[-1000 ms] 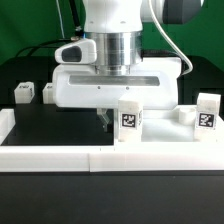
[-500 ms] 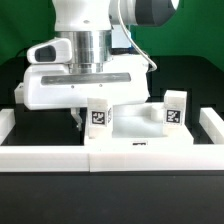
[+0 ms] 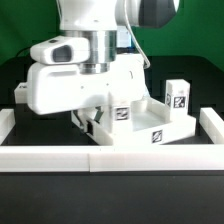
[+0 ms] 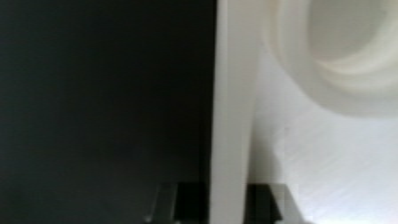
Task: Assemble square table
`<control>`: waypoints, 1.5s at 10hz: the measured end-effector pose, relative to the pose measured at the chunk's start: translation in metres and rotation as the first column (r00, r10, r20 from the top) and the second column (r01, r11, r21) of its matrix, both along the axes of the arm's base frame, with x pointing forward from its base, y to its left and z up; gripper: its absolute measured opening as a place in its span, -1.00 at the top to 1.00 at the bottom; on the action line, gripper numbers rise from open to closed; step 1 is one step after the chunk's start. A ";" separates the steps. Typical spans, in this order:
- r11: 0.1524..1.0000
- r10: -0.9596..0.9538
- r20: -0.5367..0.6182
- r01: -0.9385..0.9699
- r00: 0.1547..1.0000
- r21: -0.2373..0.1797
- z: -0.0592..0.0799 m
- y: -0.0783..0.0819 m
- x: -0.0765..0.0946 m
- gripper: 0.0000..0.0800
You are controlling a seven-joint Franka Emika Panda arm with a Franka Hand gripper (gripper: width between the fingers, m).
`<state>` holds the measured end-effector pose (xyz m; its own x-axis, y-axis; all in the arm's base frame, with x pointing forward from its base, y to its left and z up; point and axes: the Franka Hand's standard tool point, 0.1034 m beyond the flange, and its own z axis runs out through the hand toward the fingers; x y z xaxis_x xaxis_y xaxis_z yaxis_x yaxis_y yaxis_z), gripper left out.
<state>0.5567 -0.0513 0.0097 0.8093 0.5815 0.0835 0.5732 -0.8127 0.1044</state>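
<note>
Table top [image 3: 175, 126] newly askew; wrist view: hand [image 4: 228, 205] closed on its rim.

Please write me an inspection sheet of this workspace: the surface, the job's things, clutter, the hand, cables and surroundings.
Surface: black table; white border wall runs along the front.
Job's things: top lies skewed, with tags on its wall; one leg stands upright at the exterior view's right, another leg at its left.
Clutter: nothing seen.
Grippers: hand is shut on the top's rim.
Cables: one pale cable beside the arm.
Surroundings: green backdrop.
</note>
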 end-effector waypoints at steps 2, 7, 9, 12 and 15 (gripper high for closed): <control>0.986 0.166 0.006 -0.166 0.986 -0.035 0.001 0.003 0.002 0.85; 0.894 0.441 -0.010 -0.440 0.897 -0.079 0.004 0.042 0.025 0.84; 0.860 0.504 -0.001 -0.501 0.864 -0.093 0.003 0.051 0.024 0.84; 0.786 0.609 -0.024 -0.608 0.793 -0.115 0.004 0.047 0.025 0.84; 0.663 0.737 -0.052 -0.736 0.674 -0.138 0.003 0.065 0.024 0.83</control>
